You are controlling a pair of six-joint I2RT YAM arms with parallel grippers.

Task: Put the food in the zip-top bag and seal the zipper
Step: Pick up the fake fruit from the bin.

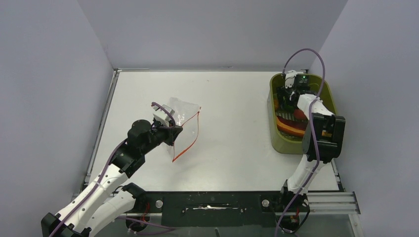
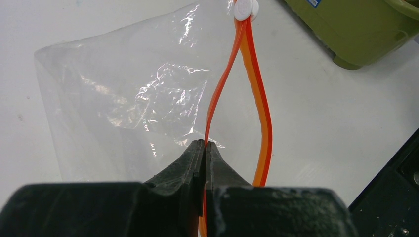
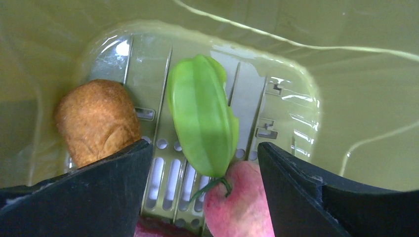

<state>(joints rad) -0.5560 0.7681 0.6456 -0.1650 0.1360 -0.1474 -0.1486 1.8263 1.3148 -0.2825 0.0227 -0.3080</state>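
right wrist shows green food (image 3: 202, 116) inside spread end effector (image 3: 202, 147).

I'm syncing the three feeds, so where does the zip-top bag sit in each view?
Top external: the zip-top bag lies left of centre, held by the left gripper.
Left wrist: it fills the centre, above the shut gripper.
Right wrist: not in it.
Shared landmark: the olive-green tub, at the right in top external, in the top-right corner in left wrist, and all around in right wrist.
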